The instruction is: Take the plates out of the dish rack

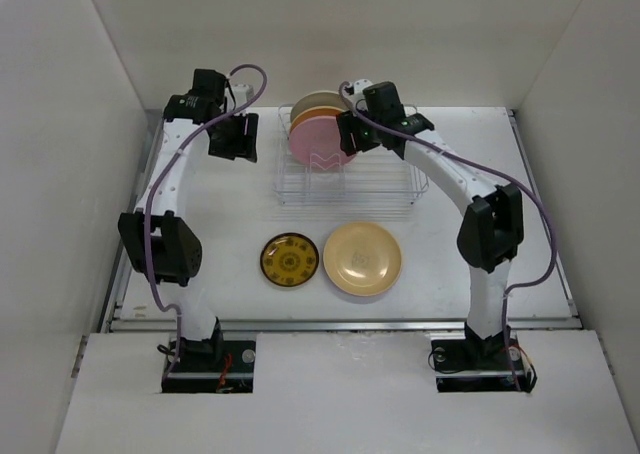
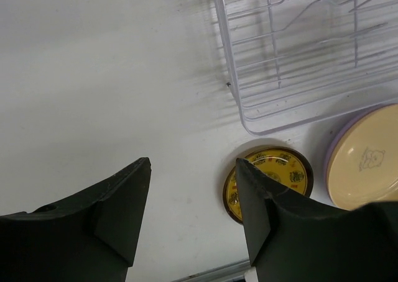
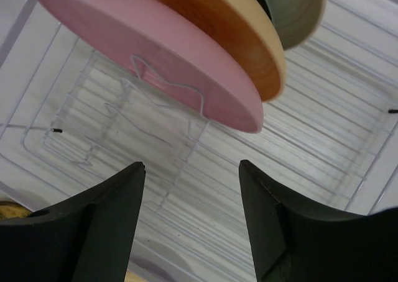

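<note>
Right wrist: the round pink plate is being framed by the spread right claw; if pinched askew, it could slip.

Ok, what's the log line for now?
dish rack: pink plate plus two | table: patterned plate, tan plate | left pincer: open | right pincer: open by pink plate

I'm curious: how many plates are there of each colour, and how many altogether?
Pink plate: 1
Orange-tan plate: 1
Cream plate: 1
Pale yellow plate: 1 (a lavender edge shows under it; whether that is another plate, I cannot tell)
Mustard patterned plate: 1
Total: 5 plates for sure, 3 standing in the dish rack and 2 on the table.
</note>
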`<action>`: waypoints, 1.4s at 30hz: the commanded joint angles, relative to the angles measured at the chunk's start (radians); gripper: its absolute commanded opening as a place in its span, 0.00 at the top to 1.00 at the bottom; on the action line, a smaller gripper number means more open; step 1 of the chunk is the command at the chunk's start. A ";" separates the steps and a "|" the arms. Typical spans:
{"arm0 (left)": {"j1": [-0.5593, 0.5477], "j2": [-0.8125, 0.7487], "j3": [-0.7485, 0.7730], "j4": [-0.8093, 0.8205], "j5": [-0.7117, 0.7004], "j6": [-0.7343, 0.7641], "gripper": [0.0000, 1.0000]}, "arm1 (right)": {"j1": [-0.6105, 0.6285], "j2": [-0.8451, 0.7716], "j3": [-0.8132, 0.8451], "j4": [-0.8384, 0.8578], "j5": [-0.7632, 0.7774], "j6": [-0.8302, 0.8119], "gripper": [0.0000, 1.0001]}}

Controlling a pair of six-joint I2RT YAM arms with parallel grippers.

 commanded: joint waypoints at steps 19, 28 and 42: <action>0.013 0.272 0.055 0.027 0.135 -0.096 0.46 | 0.018 0.150 0.144 0.201 0.048 -0.141 0.60; 0.013 0.290 0.000 0.056 0.167 -0.096 0.60 | 0.018 0.123 0.121 0.247 0.104 -0.141 0.88; 0.004 0.338 -0.026 0.078 0.239 -0.160 0.74 | 0.047 -0.057 0.008 0.402 0.160 -0.132 1.00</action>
